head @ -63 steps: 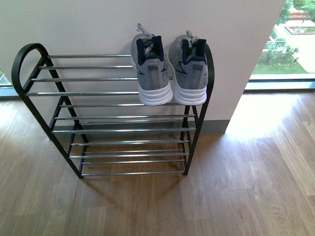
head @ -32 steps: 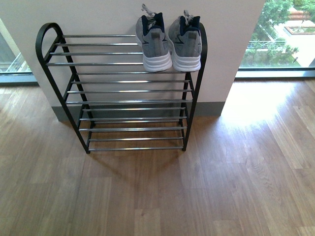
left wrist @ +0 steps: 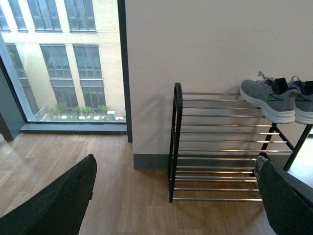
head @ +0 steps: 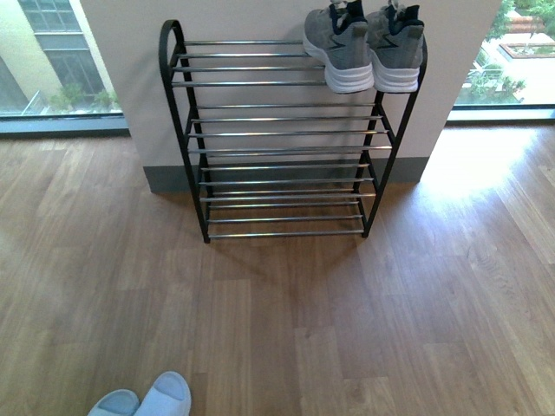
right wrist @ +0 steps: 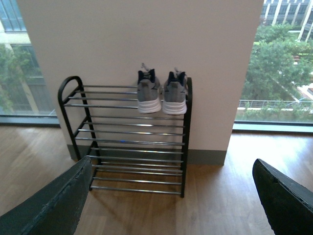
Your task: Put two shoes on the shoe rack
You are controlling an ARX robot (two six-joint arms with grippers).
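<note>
The two shoes, one [head: 340, 48] next to the other [head: 395, 43], stand side by side on the right end of the top tier of the shoe rack [head: 251, 84], heels toward me. The rack stands against a white wall. In the left wrist view the shoes [left wrist: 270, 98] show at the rack's [left wrist: 174, 137] upper right. My left gripper [left wrist: 176, 164] is open and empty, well back from the rack. My right gripper [right wrist: 172, 165] is also open and empty, facing the rack [right wrist: 137, 132] and the shoes [right wrist: 161, 94] from a distance. Neither arm shows in the front view.
A pair of light blue slippers [head: 143, 400] lies on the wooden floor at the near left. Floor-to-ceiling windows [head: 52, 61] flank the wall on both sides. Wooden floor stretches between me and the rack.
The rack and shoes now look smaller and sit further right in the front view, as the view has drawn back. The slippers have come into view. The shoes have not moved on the rack.
</note>
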